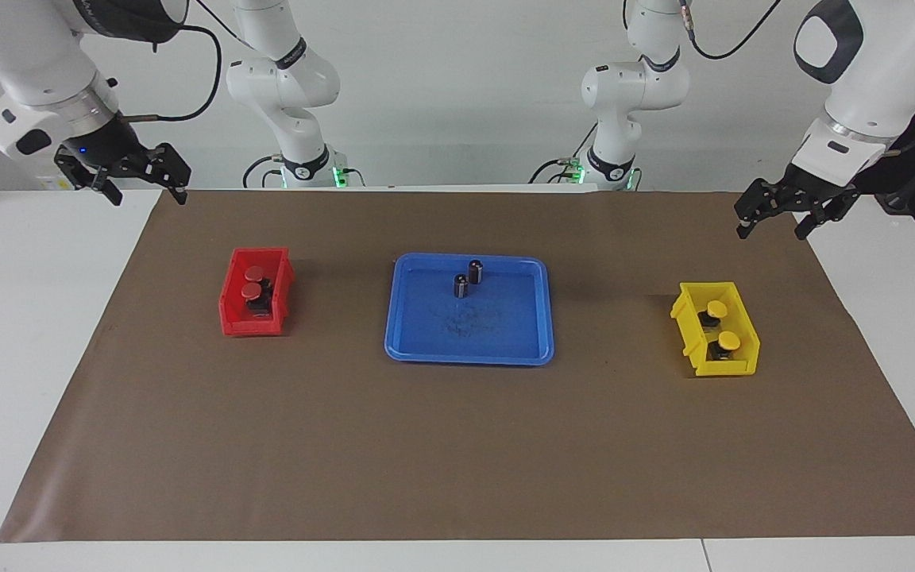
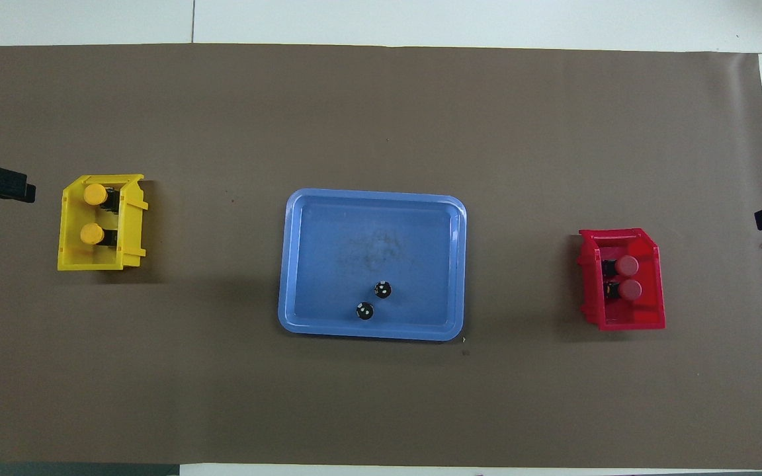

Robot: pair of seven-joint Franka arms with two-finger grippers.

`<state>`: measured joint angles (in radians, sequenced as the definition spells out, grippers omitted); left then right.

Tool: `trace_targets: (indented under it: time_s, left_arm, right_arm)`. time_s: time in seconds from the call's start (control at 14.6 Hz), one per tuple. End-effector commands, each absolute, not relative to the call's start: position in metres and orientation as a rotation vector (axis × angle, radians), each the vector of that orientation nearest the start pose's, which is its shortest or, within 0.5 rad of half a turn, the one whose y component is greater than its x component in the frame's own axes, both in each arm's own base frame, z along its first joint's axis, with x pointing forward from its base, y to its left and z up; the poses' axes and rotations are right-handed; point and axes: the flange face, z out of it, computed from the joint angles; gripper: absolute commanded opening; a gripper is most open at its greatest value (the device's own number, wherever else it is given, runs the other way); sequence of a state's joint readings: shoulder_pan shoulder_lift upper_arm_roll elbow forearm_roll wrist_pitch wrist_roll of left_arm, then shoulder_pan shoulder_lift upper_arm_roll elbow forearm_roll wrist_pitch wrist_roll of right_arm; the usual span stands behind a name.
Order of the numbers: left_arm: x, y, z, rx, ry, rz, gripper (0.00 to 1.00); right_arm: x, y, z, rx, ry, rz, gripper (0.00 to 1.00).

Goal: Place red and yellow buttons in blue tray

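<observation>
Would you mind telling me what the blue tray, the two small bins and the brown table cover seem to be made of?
The blue tray looks like moulded plastic: rounded corners, a soft sheen, scuffs at its centre. The red bin and yellow bin also look like rigid, glossy moulded plastic with thin walls. The brown cover is matte and lies flat with straight cut edges, probably paper, possibly thin felt.

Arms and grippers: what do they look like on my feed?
Both arms are glossy white with rounded dark joint caps and black cables looping along them. Each ends in a black two-finger gripper: right gripper below a silver wrist ring with a small blue light, left gripper below a white wrist.
</observation>
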<state>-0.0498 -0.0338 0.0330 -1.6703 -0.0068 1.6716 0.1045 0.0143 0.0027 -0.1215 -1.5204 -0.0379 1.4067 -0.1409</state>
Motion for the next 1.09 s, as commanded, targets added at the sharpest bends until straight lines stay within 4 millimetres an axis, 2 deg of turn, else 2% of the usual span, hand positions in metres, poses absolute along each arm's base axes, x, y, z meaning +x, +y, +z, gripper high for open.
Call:
trace_targets:
  time_s: [0.0,0.21,0.27,0.41,0.48,0.55,0.68,0.82,1.03]
  left_arm:
    - [0.548,-0.010,0.606,-3.150,0.177,-0.040,1.00]
    - [0.548,-0.010,0.605,-3.151,0.177,-0.037,1.00]
    - [0.548,-0.009,0.606,-3.151,0.173,-0.037,1.00]
    - [0.548,-0.009,0.606,-3.151,0.173,-0.037,1.00]
    - [0.548,-0.010,0.606,-3.151,0.177,-0.037,1.00]
    - [0.548,-0.009,0.606,-3.151,0.173,-0.037,1.00]
    - [0.548,-0.009,0.605,-3.151,0.173,-0.037,1.00]
    - [0.548,-0.009,0.605,-3.151,0.173,-0.035,1.00]
    - [0.548,-0.010,0.606,-3.150,0.177,-0.040,1.00]
  right_arm:
    - [0.535,-0.058,0.636,-3.189,-0.039,0.162,1.00]
    - [0.538,-0.059,0.632,-3.188,-0.036,0.159,1.00]
    - [0.539,-0.058,0.625,-3.181,-0.033,0.155,1.00]
    - [0.544,-0.042,0.588,-3.166,0.010,0.145,1.00]
    - [0.548,-0.022,0.566,-3.166,-0.024,0.126,1.00]
    - [0.554,-0.011,0.549,-3.167,-0.053,0.113,1.00]
    - [0.558,-0.008,0.510,-3.152,-0.049,0.097,1.00]
    - [0.553,-0.014,0.470,-3.118,-0.013,0.104,0.95]
    - [0.533,-0.019,0.423,-3.117,-0.013,0.082,0.75]
